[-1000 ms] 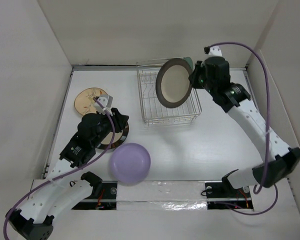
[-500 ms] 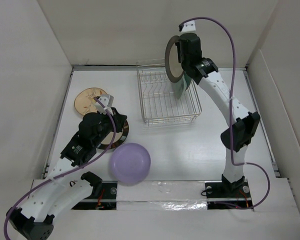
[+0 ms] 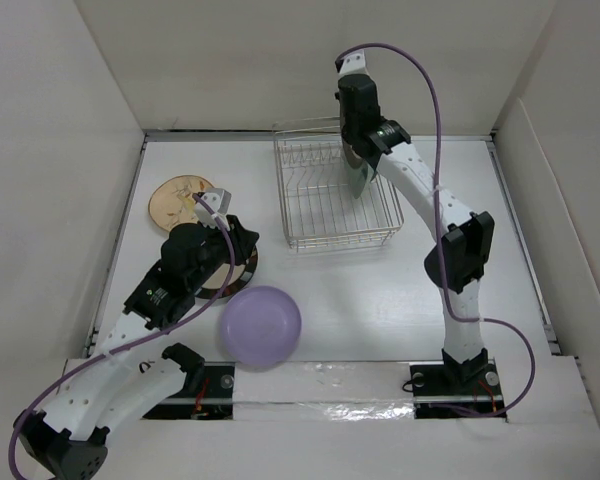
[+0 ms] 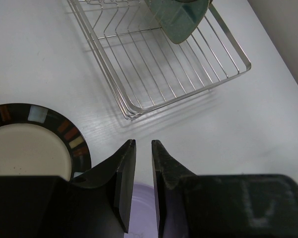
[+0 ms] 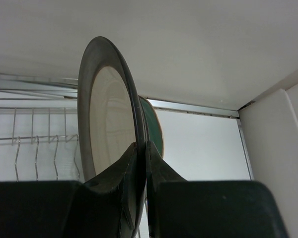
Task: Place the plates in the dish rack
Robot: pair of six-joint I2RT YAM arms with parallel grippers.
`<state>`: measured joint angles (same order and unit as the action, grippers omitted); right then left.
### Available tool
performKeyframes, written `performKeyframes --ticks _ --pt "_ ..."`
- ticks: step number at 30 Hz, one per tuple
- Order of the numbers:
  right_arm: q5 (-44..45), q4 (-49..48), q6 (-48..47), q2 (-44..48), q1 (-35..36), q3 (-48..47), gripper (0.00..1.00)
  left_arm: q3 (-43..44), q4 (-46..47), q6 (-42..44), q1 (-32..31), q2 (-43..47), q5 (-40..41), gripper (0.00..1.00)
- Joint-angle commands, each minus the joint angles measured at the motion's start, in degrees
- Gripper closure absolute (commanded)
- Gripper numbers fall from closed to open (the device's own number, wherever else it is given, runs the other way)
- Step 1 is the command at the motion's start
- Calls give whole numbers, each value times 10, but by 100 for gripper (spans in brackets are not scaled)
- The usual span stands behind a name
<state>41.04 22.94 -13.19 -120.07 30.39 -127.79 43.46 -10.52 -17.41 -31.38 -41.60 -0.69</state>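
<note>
My right gripper [image 5: 141, 144] is shut on the rim of the cream plate with a dark brown rim [image 5: 109, 114]. It holds the plate upright and edge-on over the back right of the silver wire dish rack [image 3: 320, 215]. A pale green plate [image 4: 181, 20] stands in the rack right behind the held plate. My left gripper [image 4: 143, 143] hovers over the table, its fingers a narrow gap apart with nothing between them. Beside it lies the dark plate with coloured rim squares [image 4: 30, 144]. The lavender plate [image 3: 260, 327] lies at the front, the tan floral plate [image 3: 175, 200] at the left.
White walls close in the table on the left, back and right. The rack's wire slots [image 5: 35, 144] left of the held plate hold nothing. The right arm [image 3: 450, 250] rises steeply from its base, arching over the table's right half.
The right arm swung the cream plate from face-on over the rack's right side to edge-on at the back right, beside the green plate. The left arm stayed put.
</note>
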Motion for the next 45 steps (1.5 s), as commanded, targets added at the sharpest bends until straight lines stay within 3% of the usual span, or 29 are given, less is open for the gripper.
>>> performKeyframes --ticks 1,17,33,34,35,39,42,45 --pt "34 -99 -22 14 3 -38 100 13 23 4 3 1 -7 83" --pt "62 -120 -54 -37 33 -12 100 12 24 4 3 1 -9 82" --pt "-10 -55 127 -65 17 31 100 10 24 2 3 4 -9 82" --pt "-6 -61 130 -61 17 45 95 10 24 3 3 5 -8 82" --pt "-3 -62 147 -52 17 48 72 11 24 3 3 5 -9 81" --pt "-21 -55 165 -18 12 45 21 11 26 3 3 3 -6 78" --pt "-36 -45 169 19 12 35 8 11 26 2 3 2 -5 77" --pt "-53 -40 187 83 12 65 7 10 25 3 3 1 -5 76"
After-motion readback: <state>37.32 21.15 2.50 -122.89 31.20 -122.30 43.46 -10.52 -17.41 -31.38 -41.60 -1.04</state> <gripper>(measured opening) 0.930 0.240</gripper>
